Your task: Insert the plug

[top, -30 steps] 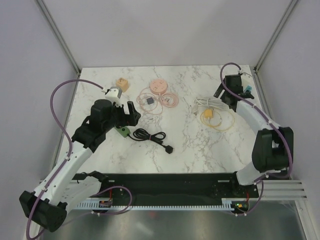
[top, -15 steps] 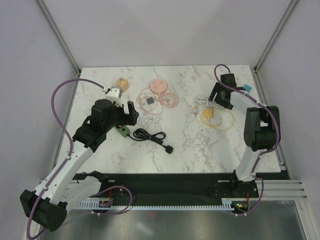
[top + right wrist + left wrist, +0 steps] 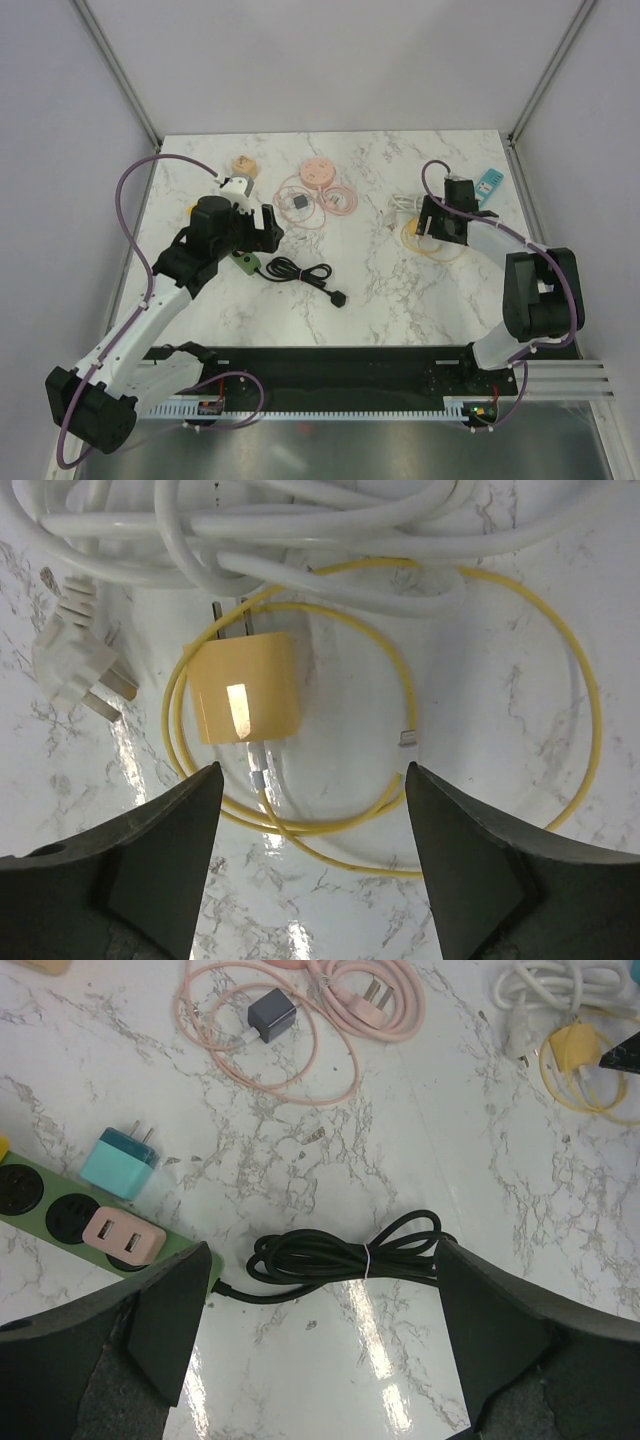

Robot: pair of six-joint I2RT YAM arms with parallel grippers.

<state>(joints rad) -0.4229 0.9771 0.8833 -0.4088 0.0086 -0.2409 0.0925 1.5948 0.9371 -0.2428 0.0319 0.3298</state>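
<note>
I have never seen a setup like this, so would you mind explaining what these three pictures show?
A left arm and a right arm are bolted to the near edge of a marble table. The wide picture comes from a fixed camera overhead; the other two come from a camera on each wrist, so the dark wedges are that hand's own fingers. On the table lie a green power strip, a black cord, a pink cable, a white cable and a yellow charger. The left hand hovers open over the cord, the right hand over the charger; neither holds anything.
</note>
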